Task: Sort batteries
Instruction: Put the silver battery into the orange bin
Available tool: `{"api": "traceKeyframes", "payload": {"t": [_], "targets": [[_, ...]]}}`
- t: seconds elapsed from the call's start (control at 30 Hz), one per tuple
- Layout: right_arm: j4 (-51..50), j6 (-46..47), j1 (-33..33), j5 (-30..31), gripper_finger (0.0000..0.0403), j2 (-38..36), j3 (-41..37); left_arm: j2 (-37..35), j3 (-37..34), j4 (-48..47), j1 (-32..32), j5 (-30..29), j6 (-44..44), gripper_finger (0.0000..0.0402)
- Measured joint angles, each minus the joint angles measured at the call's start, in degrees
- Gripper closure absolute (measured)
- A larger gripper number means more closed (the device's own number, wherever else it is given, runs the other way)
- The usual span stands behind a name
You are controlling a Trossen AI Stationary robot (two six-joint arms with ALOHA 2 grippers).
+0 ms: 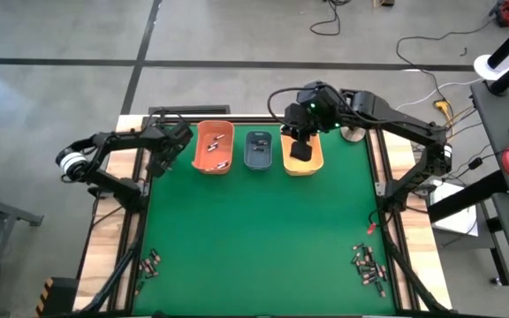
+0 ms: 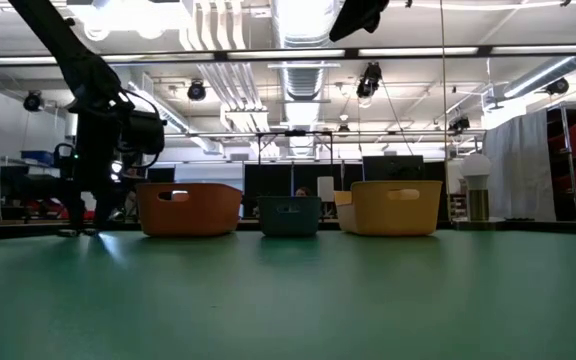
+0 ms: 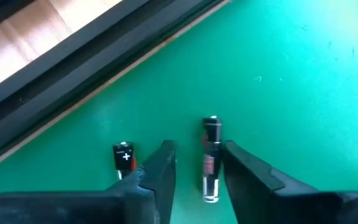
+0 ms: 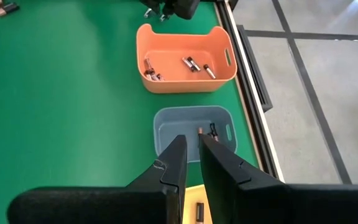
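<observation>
The sorting looks partly done. A few batteries (image 4: 191, 62) lie in the orange bin (image 4: 186, 58), a couple sit in the blue-grey bin (image 4: 193, 132), and at least one is in the yellow-orange bin (image 1: 302, 155).

Many loose batteries (image 1: 368, 266) wait far from both claws, in two piles at the near corners.

The left claw (image 3: 194, 171) is partly open, with a thin battery (image 3: 211, 160) between its fingers, not yet squeezed. Another battery (image 3: 123, 157) lies just beside it.

The right claw (image 4: 191, 163) hangs over the yellow-orange bin, fingers nearly closed, holding nothing.

From table height, the bins' walls hide what is inside.
</observation>
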Motion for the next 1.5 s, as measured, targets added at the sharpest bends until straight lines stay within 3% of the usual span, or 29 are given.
{"api": "traceKeyframes", "payload": {"t": [0.23, 0.7, 0.87, 1.03, 1.13, 1.3, 1.5], "targets": [[1.22, 1.19, -0.02, 0.02, 0.0364, 0.0, -0.62, 0.22, -0.17, 0.06, 0.04, -0.89, -0.18, 0.0386], [1.69, 1.21, -0.02, -0.21, 0.0364, 0.0, -0.77, -3.75, 3.85, -1.24, -0.02, 1.69, 7.5, 0.0394], [1.69, 1.56, -0.02, -0.21, 0.0364, 0.0, -0.78, -6.49, 10.48, -7.42, 0.04, 0.2, 19.17, 0.0395], [1.71, 1.57, -0.14, -0.21, 0.0364, 0.0, -0.94, -7.48, 20.98, -11.29, -0.14, -0.62, 41.89, 0.0395], [2.29, 1.57, -0.28, -0.21, 0.0364, 0.0, -0.98, -6.79, 28.22, -11.27, -0.29, 4.47, 56.89, 0.0396], [2.06, 0.68, -0.28, -0.18, 0.0364, -0.27, -1.01, -2.9, 38.11, -13.0, -1.8, 11.34, 74.55, 0.0396], [-0.06, 1.57, -0.37, 0.28, 0.0364, -4.2, -1.01, 3.34, 43.24, -15.25, -5.91, 14.97, 90.01, 0.0397]]}}
